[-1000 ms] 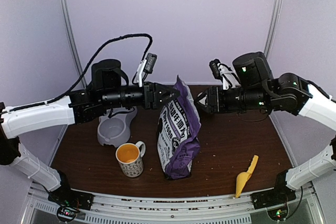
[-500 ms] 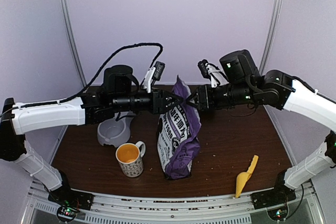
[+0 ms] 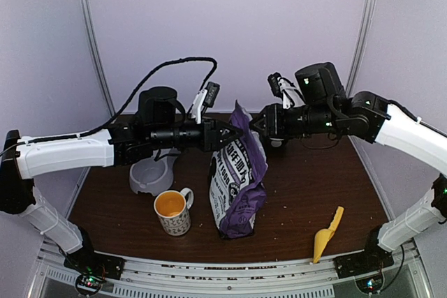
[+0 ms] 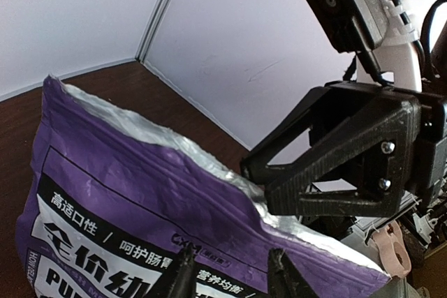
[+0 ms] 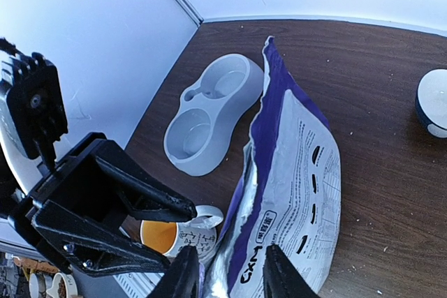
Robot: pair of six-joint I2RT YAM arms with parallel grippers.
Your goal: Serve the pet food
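Upright at table [image 3: 314,172] centre: purple puppy food bag [image 3: 237,179], the pet food inside.
At its top rim, left gripper [image 3: 236,132] at 9 o'clock and right gripper [image 3: 255,122] at 3 o'clock, jaws parted astride the edge; double bowl [image 3: 150,172] at 9, yellow scoop [image 3: 327,235] at 4.

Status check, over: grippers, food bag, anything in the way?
Left gripper and right gripper open, either side of bag's top edge. Bag upright, top open. Bowl empty. Nothing blocking.
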